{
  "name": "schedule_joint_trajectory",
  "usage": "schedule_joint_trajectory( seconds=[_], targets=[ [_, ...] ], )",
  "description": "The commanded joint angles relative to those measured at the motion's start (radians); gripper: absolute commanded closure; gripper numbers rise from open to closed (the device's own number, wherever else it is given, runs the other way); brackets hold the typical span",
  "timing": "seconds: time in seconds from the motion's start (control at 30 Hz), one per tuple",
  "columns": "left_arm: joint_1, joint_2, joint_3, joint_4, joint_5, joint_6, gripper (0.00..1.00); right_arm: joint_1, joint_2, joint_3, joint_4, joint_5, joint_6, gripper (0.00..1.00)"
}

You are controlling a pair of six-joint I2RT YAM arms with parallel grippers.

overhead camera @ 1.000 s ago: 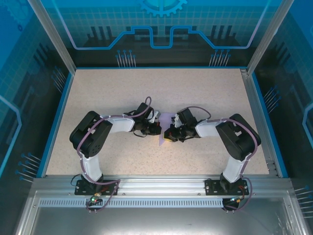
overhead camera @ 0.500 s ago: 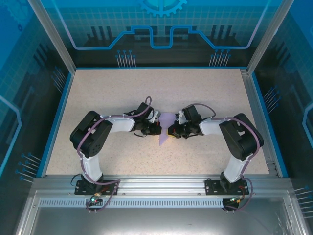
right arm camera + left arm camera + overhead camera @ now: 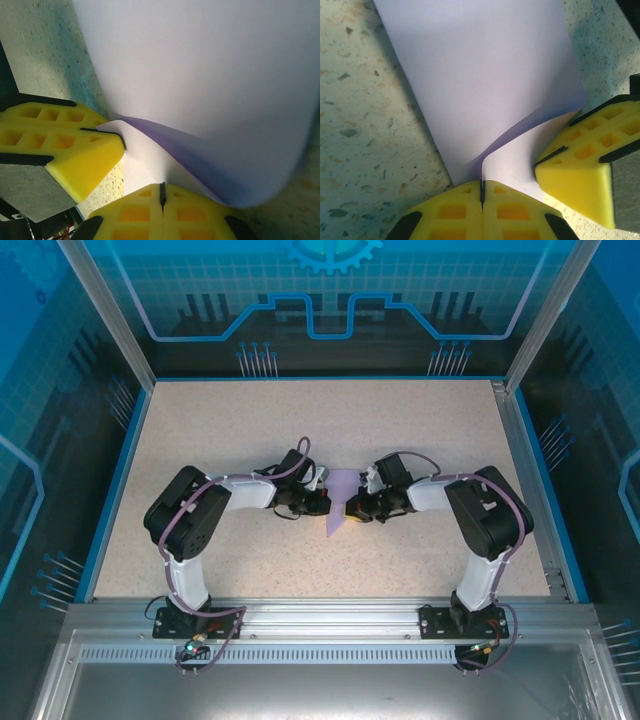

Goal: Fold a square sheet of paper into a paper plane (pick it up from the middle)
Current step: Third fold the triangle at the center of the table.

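Note:
The pale lavender sheet of paper (image 3: 334,525) lies at the table's middle, between my two grippers, folded over with one layer lifting. From above it is a wedge pointing towards me, and I cannot tell whether it has a paper plane's shape. My left gripper (image 3: 322,502) is shut on a raised edge of the paper (image 3: 485,75); its yellow fingertips (image 3: 465,200) pinch the thin layer. My right gripper (image 3: 352,510) faces it from the other side, shut on the opposite edge of the paper (image 3: 200,65). Each wrist view also has the other gripper's yellow fingers (image 3: 580,175) (image 3: 65,145) close by.
The speckled beige table (image 3: 250,430) has a blue rim on three sides and an aluminium rail (image 3: 320,615) along the near edge, where both arm bases stand. Glass walls enclose the cell.
The right gripper has drawn back a little to the right and away from me, so more lavender paper shows between the grippers. The left arm has stayed still.

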Motion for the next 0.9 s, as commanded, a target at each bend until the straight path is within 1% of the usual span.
schedule_joint_trajectory(
  seconds=[0.0, 0.2, 0.6, 0.67, 0.73, 0.87],
  targets=[
    [0.0, 0.076, -0.044, -0.124, -0.065, 0.024, 1.0, -0.048, -0.057, 0.016, -0.05, -0.018, -0.035, 0.98],
    [0.0, 0.074, -0.044, -0.127, -0.066, 0.026, 1.0, -0.085, -0.027, 0.048, -0.065, -0.035, -0.073, 0.98],
    [0.0, 0.075, -0.035, -0.141, -0.069, 0.037, 1.0, -0.091, 0.087, 0.066, -0.085, 0.048, -0.092, 0.99],
    [0.0, 0.074, -0.036, -0.144, -0.071, 0.039, 1.0, -0.098, 0.094, 0.065, -0.081, 0.032, -0.084, 0.98],
    [0.0, 0.073, -0.036, -0.144, -0.07, 0.039, 1.0, -0.103, 0.073, 0.059, -0.064, -0.009, -0.067, 0.98],
    [0.0, 0.071, -0.031, -0.146, -0.073, 0.035, 1.0, -0.142, -0.03, 0.059, -0.07, -0.051, -0.06, 0.97]
  ],
)
